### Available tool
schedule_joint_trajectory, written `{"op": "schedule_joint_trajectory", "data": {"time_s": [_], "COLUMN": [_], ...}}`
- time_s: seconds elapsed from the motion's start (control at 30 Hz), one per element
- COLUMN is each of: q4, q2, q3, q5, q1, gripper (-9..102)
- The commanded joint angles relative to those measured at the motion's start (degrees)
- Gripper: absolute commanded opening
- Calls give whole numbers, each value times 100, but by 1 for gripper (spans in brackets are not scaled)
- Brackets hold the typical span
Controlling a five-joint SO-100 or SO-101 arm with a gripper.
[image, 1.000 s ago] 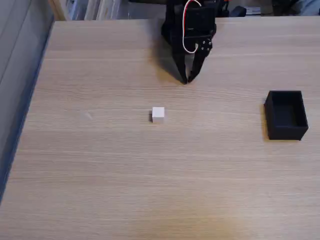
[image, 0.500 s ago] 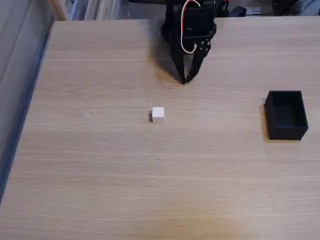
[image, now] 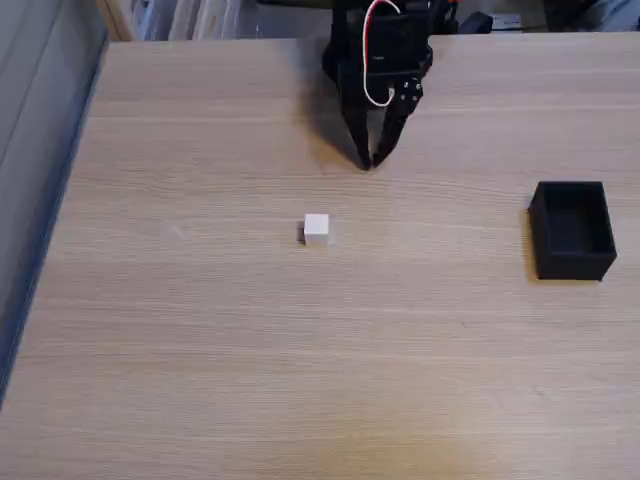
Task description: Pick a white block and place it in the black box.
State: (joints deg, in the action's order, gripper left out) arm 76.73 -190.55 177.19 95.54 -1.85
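In the fixed view a small white block rests alone near the middle of the wooden table. The black box sits open-topped at the right edge of the table, with nothing visible inside. My black gripper hangs from the far edge, pointing down toward the table, its fingertips meeting at a point with nothing between them. It stands behind the block and a little to its right, well apart from it, and far left of the box.
The table's left edge runs along a grey-blue floor strip. Shelves and clutter lie beyond the far edge. A red and white cable loops over the arm.
The gripper has not moved. The block and the box have not moved.
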Motion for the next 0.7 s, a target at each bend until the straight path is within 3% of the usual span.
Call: {"op": "schedule_joint_trajectory", "data": {"time_s": [0.0,0.67], "q4": [9,272], "q2": [35,2821], "q3": [-132,-2575], "q5": [220,193], "q1": [-141,-562], "gripper": [0,1]}}
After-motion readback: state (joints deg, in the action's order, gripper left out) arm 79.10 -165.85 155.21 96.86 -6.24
